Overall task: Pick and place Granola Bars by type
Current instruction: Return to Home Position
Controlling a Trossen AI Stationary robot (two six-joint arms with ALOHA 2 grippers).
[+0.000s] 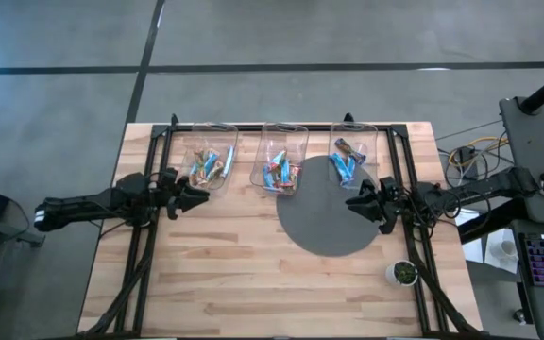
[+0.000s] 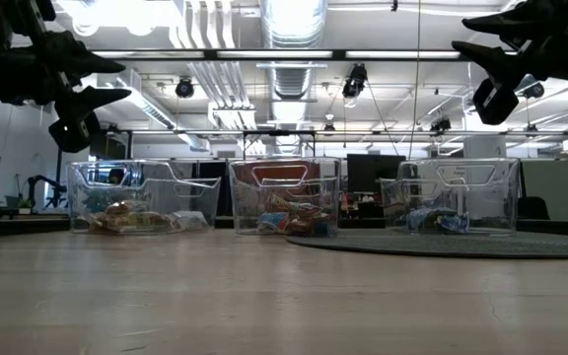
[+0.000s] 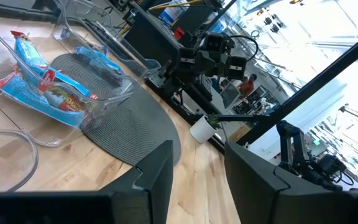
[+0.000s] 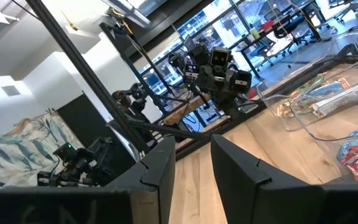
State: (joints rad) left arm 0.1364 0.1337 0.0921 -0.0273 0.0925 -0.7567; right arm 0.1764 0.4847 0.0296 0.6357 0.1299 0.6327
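Observation:
Three clear plastic bins stand in a row at the table's far side: left (image 1: 212,159), middle (image 1: 281,158), right (image 1: 352,153). Each holds several wrapped granola bars, blue and other colours mixed (image 1: 277,173); the bars lie on the bin floors. The right bin stands partly on a round grey mat (image 1: 333,222). My left gripper (image 1: 199,197) is open and empty, raised near the left bin's near side. My right gripper (image 1: 355,202) is open and empty, raised over the mat near the right bin. The wrist views show each gripper's fingers apart (image 3: 194,168) (image 4: 191,163).
A small white pot with a green plant (image 1: 402,273) stands at the table's right near side. Black frame rails run along the table's left (image 1: 140,236) and right (image 1: 421,246). Bare wood lies in the near half of the table.

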